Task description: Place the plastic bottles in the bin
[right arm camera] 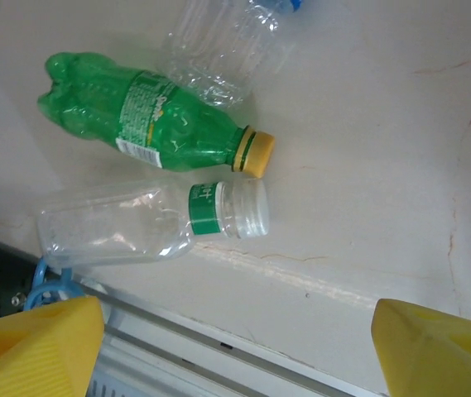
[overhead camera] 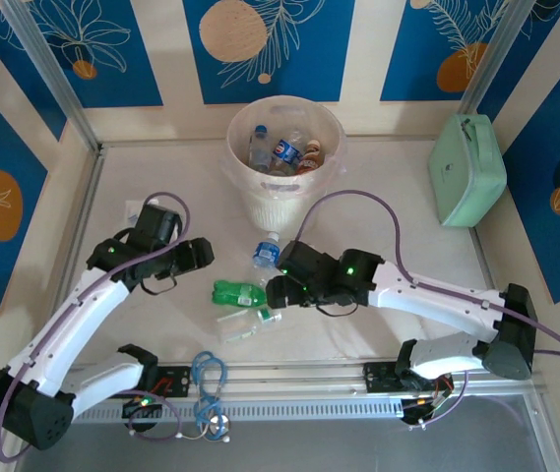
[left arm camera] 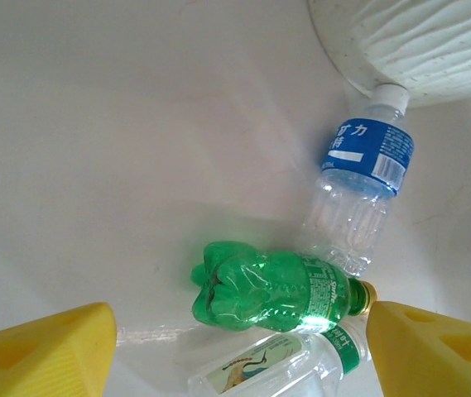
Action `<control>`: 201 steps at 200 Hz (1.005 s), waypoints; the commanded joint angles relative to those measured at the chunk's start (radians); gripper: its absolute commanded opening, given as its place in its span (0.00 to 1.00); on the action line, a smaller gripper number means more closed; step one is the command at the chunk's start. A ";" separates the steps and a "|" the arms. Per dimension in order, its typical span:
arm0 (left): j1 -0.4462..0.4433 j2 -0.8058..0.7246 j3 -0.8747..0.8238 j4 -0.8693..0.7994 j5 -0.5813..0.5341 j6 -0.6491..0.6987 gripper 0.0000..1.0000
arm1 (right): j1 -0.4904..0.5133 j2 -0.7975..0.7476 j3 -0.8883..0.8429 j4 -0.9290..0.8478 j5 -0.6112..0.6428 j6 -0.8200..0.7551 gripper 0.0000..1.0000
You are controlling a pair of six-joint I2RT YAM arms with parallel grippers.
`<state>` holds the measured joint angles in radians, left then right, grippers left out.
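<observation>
The bin (overhead camera: 245,202) stands at the back centre of the table with several plastic bottles (overhead camera: 284,152) inside. Three bottles lie on the table in front of it. A clear one with a blue label (overhead camera: 265,253) (left arm camera: 359,186) touches the bin's base (left arm camera: 417,50). A green one with a yellow cap (overhead camera: 239,293) (left arm camera: 276,289) (right arm camera: 144,116) lies below it. Nearest is a clear one with a green neck band (overhead camera: 246,324) (left arm camera: 268,372) (right arm camera: 136,223). My left gripper (overhead camera: 204,256) (left arm camera: 239,351) hovers open just left of them. My right gripper (overhead camera: 278,291) (right arm camera: 239,347) is open at their right, holding nothing.
A mint-green case (overhead camera: 468,169) leans at the back right. A metal rail (overhead camera: 289,379) with a coiled blue cable (overhead camera: 209,377) runs along the near edge. A small white scrap (overhead camera: 134,210) lies behind the left arm. Walls enclose the table.
</observation>
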<state>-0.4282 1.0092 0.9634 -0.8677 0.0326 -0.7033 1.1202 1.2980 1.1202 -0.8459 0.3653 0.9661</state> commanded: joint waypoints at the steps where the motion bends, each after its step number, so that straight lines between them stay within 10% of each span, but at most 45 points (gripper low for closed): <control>1: 0.009 0.002 -0.060 0.054 0.047 -0.100 0.79 | 0.000 0.030 0.047 -0.065 0.068 0.096 0.86; 201: 0.016 -0.111 -0.083 0.017 -0.093 -0.127 0.80 | -0.113 0.694 0.462 -0.056 0.087 0.273 0.89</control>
<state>-0.4255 0.9112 0.8627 -0.8581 -0.0612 -0.8551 1.0225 1.9636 1.5654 -0.9051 0.4641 1.2171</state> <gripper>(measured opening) 0.798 0.885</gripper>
